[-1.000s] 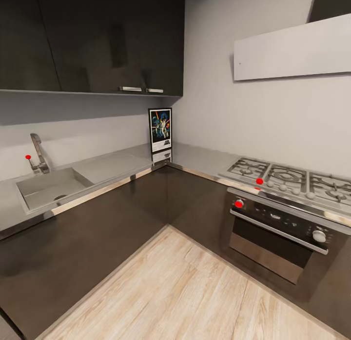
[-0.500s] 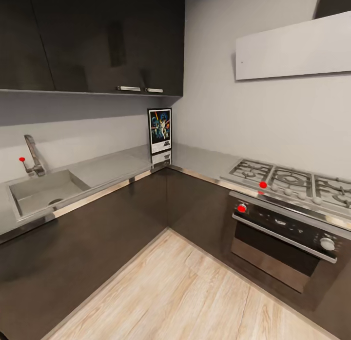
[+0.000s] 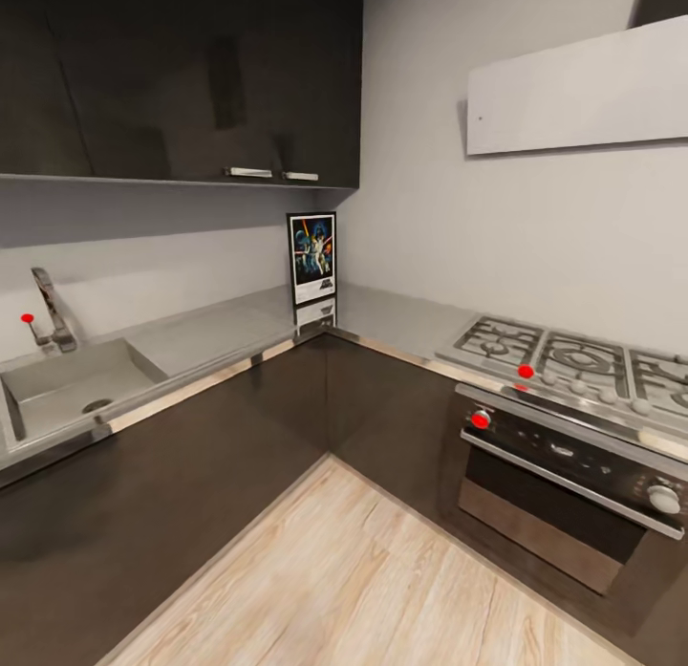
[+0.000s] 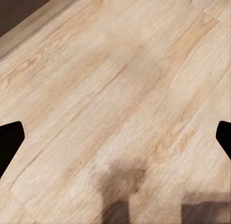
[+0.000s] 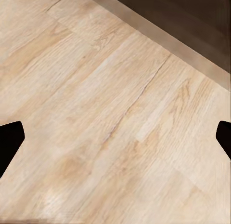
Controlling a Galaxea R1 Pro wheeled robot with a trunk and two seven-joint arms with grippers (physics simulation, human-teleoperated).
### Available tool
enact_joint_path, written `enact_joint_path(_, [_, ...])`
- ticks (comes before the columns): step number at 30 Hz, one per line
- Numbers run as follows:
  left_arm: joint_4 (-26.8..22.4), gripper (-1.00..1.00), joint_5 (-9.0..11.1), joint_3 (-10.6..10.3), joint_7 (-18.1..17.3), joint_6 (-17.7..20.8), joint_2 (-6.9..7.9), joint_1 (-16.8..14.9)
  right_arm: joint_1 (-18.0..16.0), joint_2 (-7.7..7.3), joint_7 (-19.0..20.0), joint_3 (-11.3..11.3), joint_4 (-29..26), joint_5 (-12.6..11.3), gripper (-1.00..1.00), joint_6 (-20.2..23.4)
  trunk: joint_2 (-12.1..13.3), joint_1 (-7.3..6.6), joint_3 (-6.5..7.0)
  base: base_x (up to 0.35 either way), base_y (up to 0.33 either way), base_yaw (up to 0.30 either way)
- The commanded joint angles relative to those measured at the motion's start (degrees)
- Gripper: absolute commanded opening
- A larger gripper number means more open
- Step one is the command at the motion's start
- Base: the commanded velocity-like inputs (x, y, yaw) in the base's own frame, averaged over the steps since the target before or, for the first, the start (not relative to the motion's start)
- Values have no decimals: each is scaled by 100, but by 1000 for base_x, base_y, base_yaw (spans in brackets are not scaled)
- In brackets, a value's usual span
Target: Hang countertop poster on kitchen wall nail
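One poster (image 3: 313, 259) stands upright in the inner corner of the kitchen countertop (image 3: 392, 314), its back toward the wall where the two runs of the L meet. It has a black frame, a white inner border and blue-black artwork with small figures; a title strip sits under the artwork, but the lettering is too small to read. Its reflection shows on the glossy surface just below it.

Along the counter away from the poster on one side lies the sink (image 3: 67, 384), with a tap (image 3: 53, 311) and a small red marker behind it. On the other side, well apart from the poster, is the gas hob (image 3: 573, 355), with an oven (image 3: 564, 475) beneath it; red dots show on the hob's front edge and the oven's panel. Dark wall cabinets (image 3: 191, 74) hang above and to the sink side of the poster, their metal handles near the lower edge. A pale extractor hood (image 3: 583, 88) hangs over the hob. Nothing stands on the counter between the poster and its front edge.

Both wrist views look down on light wooden floor (image 4: 120, 98), with a dark cabinet base at one edge. The left gripper (image 4: 115, 142) has its fingertips at opposite borders, spread wide with nothing between them; the right gripper (image 5: 115, 142) likewise.
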Motion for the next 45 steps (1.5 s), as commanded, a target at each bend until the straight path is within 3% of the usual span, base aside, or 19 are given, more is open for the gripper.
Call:
enact_joint_path(1, [-9, 100, 1, 10, 2, -8, -4, 3, 0, 5, -26, 7, 2, 18, 100, -68, -3, 1, -5, 40, 0, 0])
enact_joint_path(7, [-32, 100, 1, 11, 2, -8, -1, 5, 27, 46, -28, 10, 54, 38, 100, -258, -3, 1, -5, 232, 0, 0])
enact_joint_path(35, [-131, 100, 19, -13, -2, -11, -7, 3, 31, 79, -26, 23, 313, 50, 100, -256, -3, 1, -5, 300, 0, 0])
enact_joint_path(37, [-323, 100, 22, -21, -2, -7, -11, 3, 31, 79, -24, 21, 316, 50, 100, -256, -3, 1, -5, 50, 0, 0])
enact_joint_path(38, [-896, 100, 31, -4, -4, 14, -11, 2, 31, 75, -24, 19, 319, 50, 100, -256, -3, 1, -5, 23, 0, 0])
enact_joint_path(41, [-1574, 100, 42, 6, -9, 48, -14, 4, 31, 73, -22, 18, 320, 50, 100, -256, -3, 1, -5, 15, 0, 0])
enact_joint_path(42, [-2011, 100, 46, 2, -10, 114, -18, 5, 31, 72, -22, 18, 322, 50, 100, -256, -3, 1, -5, 7, 0, 0])
enact_joint_path(44, [-2669, 100, 50, -25, -8, 390, -27, 3, 31, 72, -21, 18, 325, 54, 100, -256, -3, 1, -5, 4, 0, 0])
enact_joint_path(45, [-3426, 100, 52, -61, -9, 947, -40, 4, 31, 71, -20, 17, 338, 57, 100, -256, -3, 1, -5, 2, 0, 0])
